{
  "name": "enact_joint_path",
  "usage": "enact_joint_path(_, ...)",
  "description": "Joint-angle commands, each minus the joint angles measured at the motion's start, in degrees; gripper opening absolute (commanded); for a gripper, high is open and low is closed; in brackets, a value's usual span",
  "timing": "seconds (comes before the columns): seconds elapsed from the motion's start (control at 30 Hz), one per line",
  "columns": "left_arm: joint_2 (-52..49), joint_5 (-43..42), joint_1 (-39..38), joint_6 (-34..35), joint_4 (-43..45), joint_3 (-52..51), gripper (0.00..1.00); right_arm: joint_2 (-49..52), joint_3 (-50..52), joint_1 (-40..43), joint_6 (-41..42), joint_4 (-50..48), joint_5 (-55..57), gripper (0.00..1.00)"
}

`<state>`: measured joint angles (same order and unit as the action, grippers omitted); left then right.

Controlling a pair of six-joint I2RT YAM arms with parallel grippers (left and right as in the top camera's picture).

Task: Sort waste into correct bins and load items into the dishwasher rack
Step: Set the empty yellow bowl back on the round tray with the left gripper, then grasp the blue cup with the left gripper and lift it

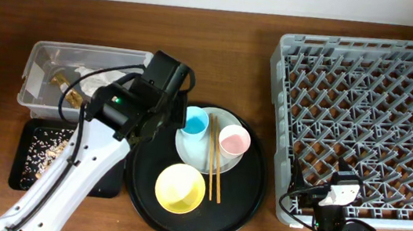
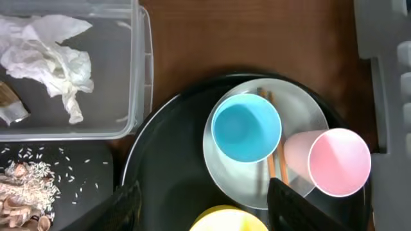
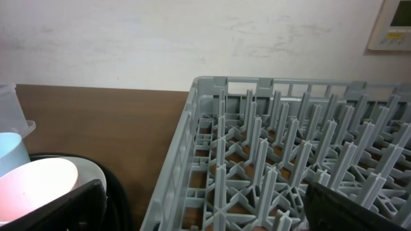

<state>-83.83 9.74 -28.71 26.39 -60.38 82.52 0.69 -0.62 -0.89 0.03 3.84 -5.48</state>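
The fingers [image 2: 125,206] of the left gripper [image 2: 204,191] are spread wide with nothing between them, above the round black tray [image 2: 167,160]. The right gripper [image 3: 205,206] sits to the right of that tray, and its fingers are also wide apart and empty.

On the near part of the tray stands the small yellow bowl [image 1: 179,188]. Behind it, on the far half of the tray, is the white plate [image 1: 197,156]. It carries the light blue cup [image 2: 246,129] and the pink cup [image 2: 338,162], with the two chopsticks [image 1: 214,168] between them.

Just left of the tray lies the shallow black tray [image 1: 103,183], which holds the food scraps [image 1: 42,154]. To the far left of the round tray, the clear tub [image 1: 41,49] contains the tissue [image 2: 51,54] and the wrapper [image 1: 67,90]. The dishwasher rack [image 1: 365,111] stands to the right of the tray, with no items in it.
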Motion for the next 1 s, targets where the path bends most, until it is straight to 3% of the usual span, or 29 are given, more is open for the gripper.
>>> enact_joint_path(0.0,-1.44,1.05,0.39,-0.76,1.27,0.79,0.63,-0.37,0.31,0.26,0.26,0.22,0.09,0.99)
enact_joint_path(0.3,-18.97,-2.10,0.39,-0.76,4.85,0.79,0.63,-0.37,0.31,0.26,0.26,0.22,0.11,0.99)
enact_joint_path(0.47,-21.40,-2.86,0.39,-0.74,7.72,0.79,0.62,-0.37,0.31,0.26,0.26,0.22,0.09,0.99)
enact_joint_path(0.53,-21.40,-2.89,0.39,-0.72,8.74,0.50,0.52,-0.37,0.31,0.26,0.26,0.22,0.09,0.99)
enact_joint_path(0.57,-21.40,-2.86,0.39,-0.70,9.70,-0.96,0.36,-0.37,0.31,0.26,0.26,0.22,0.11,0.99)
enact_joint_path(0.63,-21.40,-2.86,0.39,-0.72,11.37,-4.37,0.16,-0.37,0.31,0.26,0.26,0.22,0.09,0.99)
enact_joint_path(0.77,-21.40,-2.86,0.37,-0.70,12.20,-5.35,0.11,-0.37,0.31,0.26,0.26,0.22,0.11,0.99)
enact_joint_path(0.8,-21.40,-2.91,0.39,-0.72,12.11,-5.42,0.01,-0.37,0.31,0.26,-0.04,-0.17,0.90,0.99)
enact_joint_path(0.9,-18.23,-5.73,0.46,-0.76,10.14,-1.88,0.00,-0.37,0.31,0.20,-0.72,-2.16,3.48,0.99)
enact_joint_path(0.97,-10.80,-5.92,1.16,-0.83,6.58,3.89,0.00,-0.37,-0.42,0.22,5.95,-5.92,2.67,0.99)
